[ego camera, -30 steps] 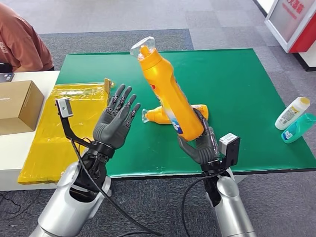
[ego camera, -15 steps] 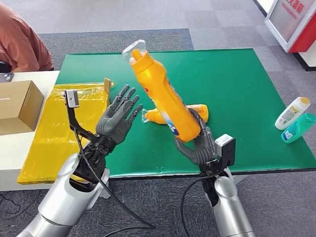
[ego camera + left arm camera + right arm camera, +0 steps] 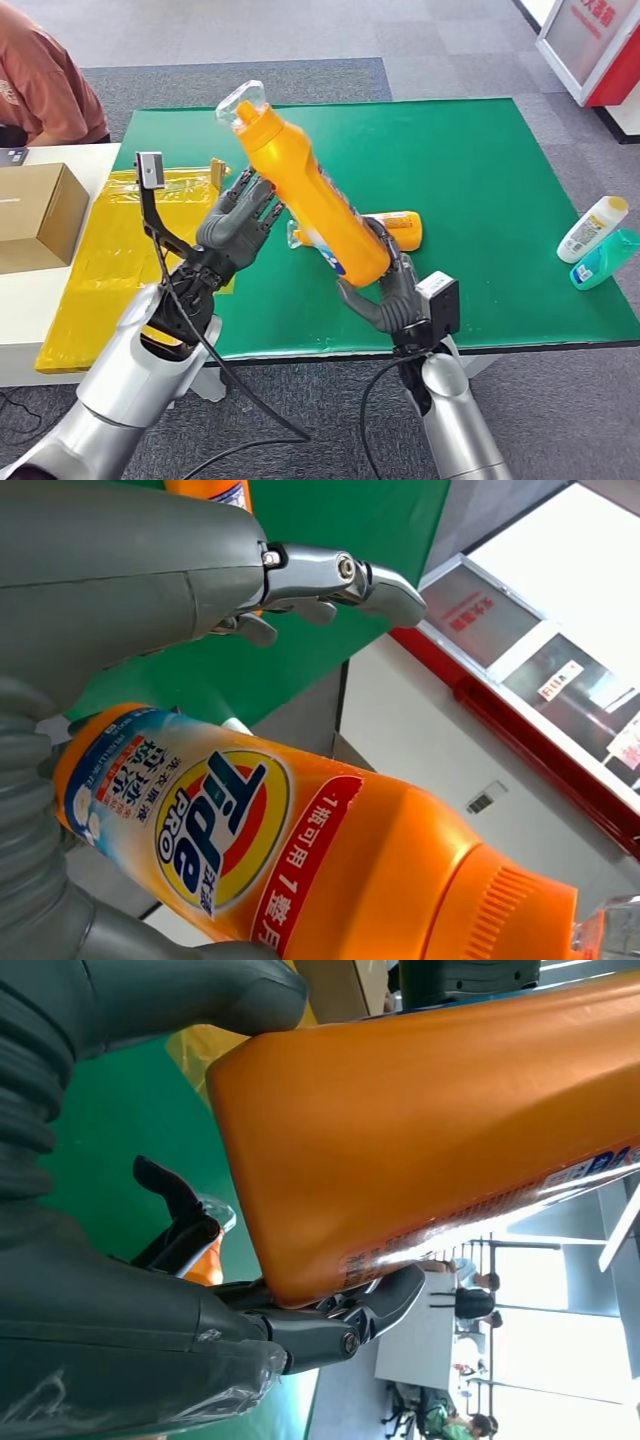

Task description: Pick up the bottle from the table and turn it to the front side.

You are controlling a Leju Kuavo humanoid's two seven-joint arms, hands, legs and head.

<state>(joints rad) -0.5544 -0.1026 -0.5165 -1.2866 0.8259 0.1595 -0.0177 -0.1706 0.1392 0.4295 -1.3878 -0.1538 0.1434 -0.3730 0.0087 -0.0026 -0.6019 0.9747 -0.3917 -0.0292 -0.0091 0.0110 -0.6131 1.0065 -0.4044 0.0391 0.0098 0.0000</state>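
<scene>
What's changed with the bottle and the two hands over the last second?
The right hand, gripping the base of the orange plastic detergent bottle, has tipped it leftward, so its clear-capped neck swung toward the left hand. That hand rose to meet it, its open fingers now beside the bottle's body. The second orange bottle on the green mat stayed put.

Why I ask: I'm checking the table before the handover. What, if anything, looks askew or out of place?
A second orange bottle lies on its side on the green table, behind the tilted orange bottle gripped at its base by the right hand. Two more bottles stand upright near the table's right edge. Nothing looks spilled.
</scene>
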